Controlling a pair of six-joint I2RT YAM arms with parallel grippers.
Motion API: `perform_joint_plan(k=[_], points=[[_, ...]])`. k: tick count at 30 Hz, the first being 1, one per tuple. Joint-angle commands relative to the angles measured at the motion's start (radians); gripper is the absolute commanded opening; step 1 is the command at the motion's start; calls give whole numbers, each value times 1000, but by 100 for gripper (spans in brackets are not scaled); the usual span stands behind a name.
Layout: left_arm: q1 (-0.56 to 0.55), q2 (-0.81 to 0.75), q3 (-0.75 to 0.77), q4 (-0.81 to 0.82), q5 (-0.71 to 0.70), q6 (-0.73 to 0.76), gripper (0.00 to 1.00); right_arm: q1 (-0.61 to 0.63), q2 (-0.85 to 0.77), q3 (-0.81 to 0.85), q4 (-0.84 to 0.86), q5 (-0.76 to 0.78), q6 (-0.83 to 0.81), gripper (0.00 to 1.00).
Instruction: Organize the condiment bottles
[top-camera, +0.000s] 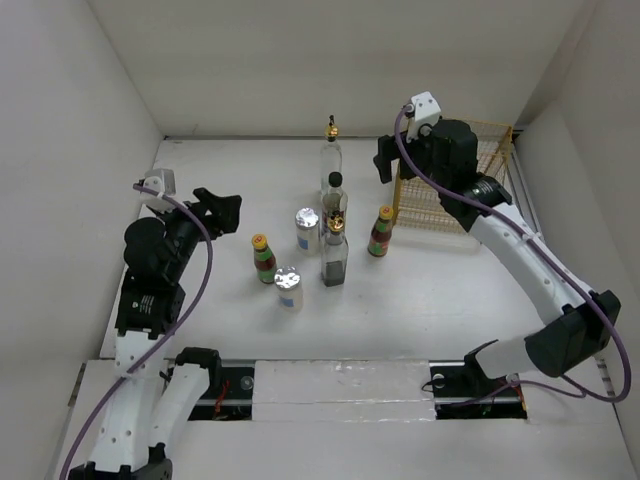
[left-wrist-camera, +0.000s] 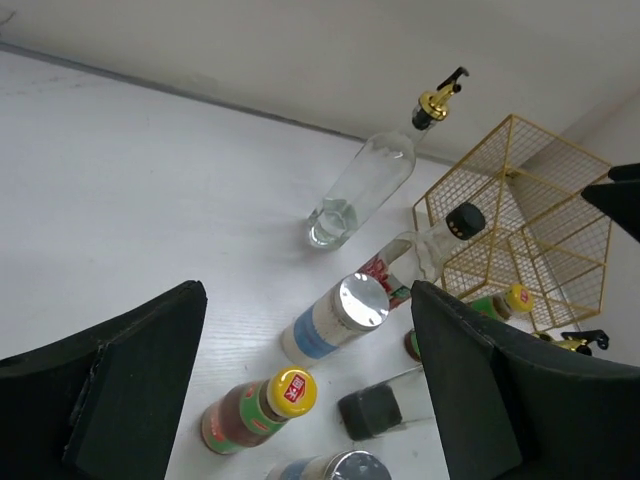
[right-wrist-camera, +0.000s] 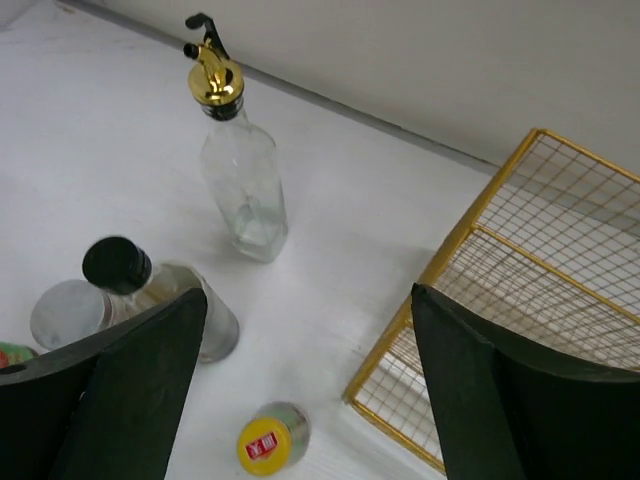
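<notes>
well, my left gripper (top-camera: 224, 211) and right gripper (top-camera: 385, 163) both gape empty; the small glass and plastic condiment bottles (top-camera: 334, 258) stand crowded mid-table, left of the yellow wire basket (top-camera: 440, 212), so i risk toppling neighbours.

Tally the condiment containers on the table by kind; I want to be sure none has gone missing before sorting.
Tall clear gold-spouted bottles: 2
Clear black-capped bottle: 1
Small red yellow-capped bottles: 2
Short silver-lidded white jars: 2
Total: 7
</notes>
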Motion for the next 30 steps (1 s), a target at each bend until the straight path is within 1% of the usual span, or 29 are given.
perform_joint_plan(k=[1,2,3,4,5,6,7,8,9,12,13,14,15,16,17,18,21,22,24,25,26,28,30], points=[[-4,25,27,27,20,28,80,-12,49,81,93,-38,-13,86],[-4,42,37,27,31,28,80,-12,66,95,93,-38,-13,76],[-4,42,50,27,31,28,73,-12,101,130,93,-48,-13,46],[-4,57,51,44,44,28,64,-12,120,149,93,-48,-13,30],[-4,68,51,54,57,37,51,-21,140,169,93,-61,-22,18],[-4,68,51,65,57,37,33,-31,157,187,93,-61,-22,11],[-4,85,41,65,67,37,12,-31,195,221,84,-77,-22,2],[-4,94,41,65,77,46,3,-31,215,236,83,-94,-22,0],[-4,108,41,74,77,57,0,-43,235,251,70,-94,-22,0],[-4,108,31,84,77,68,0,-43,304,316,27,-94,-22,0],[-4,108,31,84,64,68,7,-43,315,316,27,-94,-34,0],[-4,108,21,84,64,68,15,-43,334,316,27,-94,-35,14],[-4,108,21,84,39,68,22,-43,344,325,39,-134,-35,25],[-4,108,21,75,38,68,23,-43,353,325,39,-157,-44,37],[-4,108,21,75,26,68,25,-43,373,336,50,-179,-44,57],[-4,108,21,75,26,68,27,-43,385,336,50,-195,-44,63],[-4,108,21,75,17,77,31,-43,448,397,51,-246,-44,76],[-4,99,21,75,17,77,34,-43,465,417,51,-266,-44,76],[-4,99,12,75,8,77,37,-19,506,443,37,-275,-70,81],[-4,108,12,75,8,77,38,-19,516,452,48,-275,-70,82],[-4,108,12,75,8,77,40,-5,525,453,71,-275,-82,83],[-4,108,12,84,18,77,45,6,539,453,105,-275,-82,83],[-4,117,12,84,18,77,47,6,551,443,154,-286,-91,84]])
